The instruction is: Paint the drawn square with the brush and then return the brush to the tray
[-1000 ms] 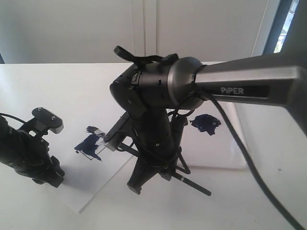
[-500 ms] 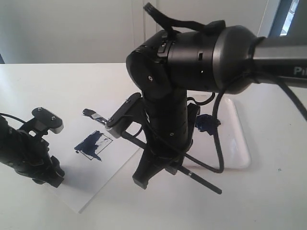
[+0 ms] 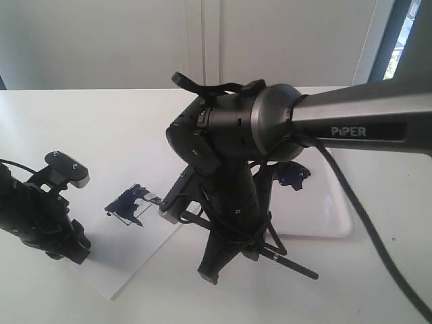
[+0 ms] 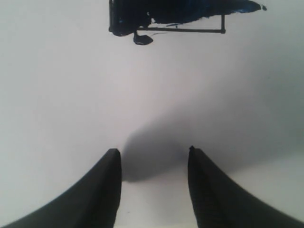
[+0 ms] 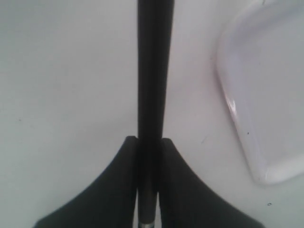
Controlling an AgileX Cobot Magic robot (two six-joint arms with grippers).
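Observation:
The drawn square (image 3: 128, 206) lies on the paper, partly filled with streaky navy paint; in the left wrist view the square (image 4: 166, 16) shows its pen outline below the paint. My right gripper (image 3: 233, 255) is shut on the brush (image 3: 295, 265), whose silver ferrule reaches the square's right corner. The wrist view shows that gripper (image 5: 149, 140) clamped on the brush's black handle (image 5: 153, 71). My left gripper (image 3: 73, 251) stands on the paper's left part, left of the square. Its fingers (image 4: 152, 152) are open and hold nothing. The tray (image 3: 334, 202) sits at right with a paint blob (image 3: 291, 174).
The white paper sheet (image 3: 131, 266) lies flat on the white table, under the left gripper. The tray's rounded rim corner (image 5: 232, 104) is close beside the brush handle. The right arm's bulk hides the middle of the scene. A wall stands behind the table.
Half a second ago the right wrist was raised, with the brush tip past the square's far side. It has come back down and the tip is at the square again. The left arm is still.

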